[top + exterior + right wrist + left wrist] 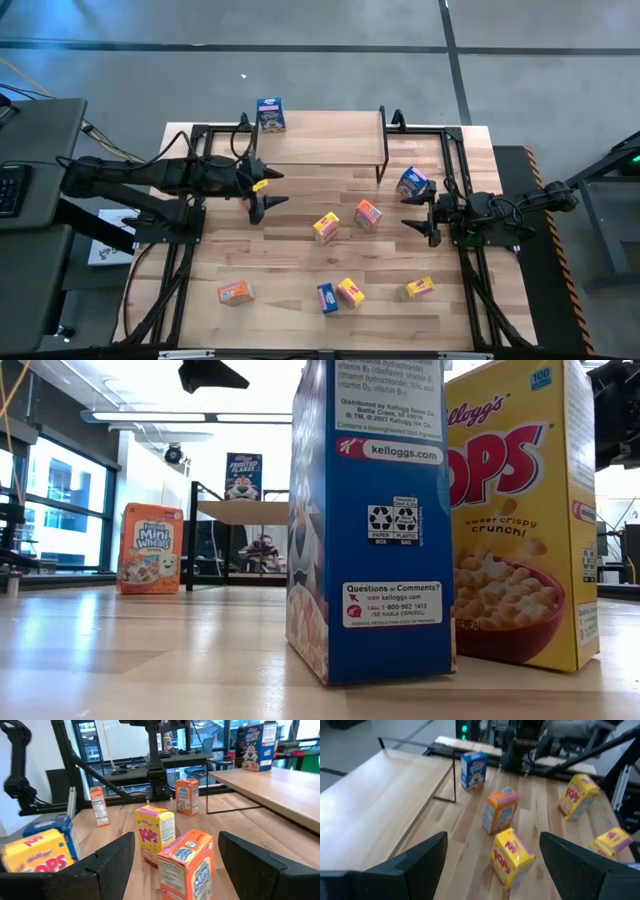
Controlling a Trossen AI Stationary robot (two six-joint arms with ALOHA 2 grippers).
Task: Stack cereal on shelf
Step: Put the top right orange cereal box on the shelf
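Left tool (268,192) open, beside shelf (330,150) edge | right tool (420,227) open

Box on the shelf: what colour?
Blue, the one cereal box on the shelf; high view shows it best.

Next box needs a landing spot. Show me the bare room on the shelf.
The shelf holds only one blue box at its left end; the plank from there to its right legs is bare. Crowded: the table centre, around the yellow box and orange box.
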